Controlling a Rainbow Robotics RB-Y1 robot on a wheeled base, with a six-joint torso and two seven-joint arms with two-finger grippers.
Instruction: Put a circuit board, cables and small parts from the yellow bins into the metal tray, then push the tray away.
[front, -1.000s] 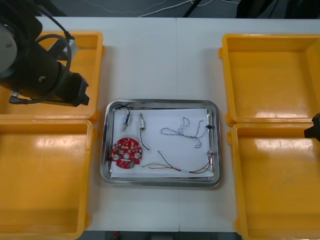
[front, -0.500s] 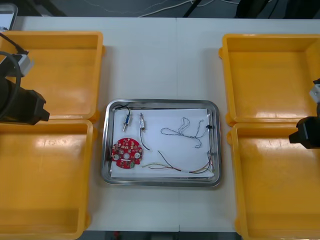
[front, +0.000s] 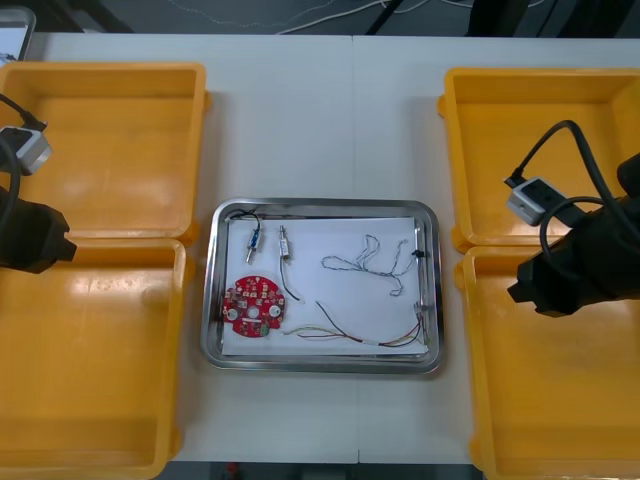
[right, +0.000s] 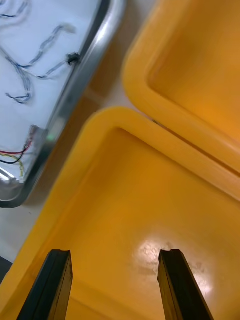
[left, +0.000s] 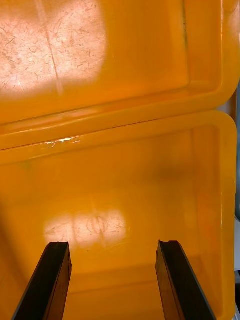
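1. While the metal tray (front: 325, 206) sits on the counter (front: 320, 120) between the four yellow bins (front: 110, 150), its white inside already carries the task's things.
2. Its near-left part holds the round red circuit board (front: 252, 307).
3. Just beyond the board lie two small metal parts (front: 284, 243), and a black cable (front: 290, 283) trails from one of them back toward the board.
4. Across the tray's middle and right sprawls the twisted blue and white cable (front: 365, 258).
5. Along the near edge, the red and yellow cable (front: 350, 335) runs into the near-right corner.
6. Over the near left bin (left: 125, 175), close to the rim where it meets the far left bin (left: 100, 50), hangs the left claw (left: 112, 245), with its black fingers spread wide and nothing between them.
7. Over the far corner of the near right bin (right: 150, 200), on the side just beside the tray's right rim, hangs the right claw (right: 114, 252), likewise spread apart and gripping nothing.
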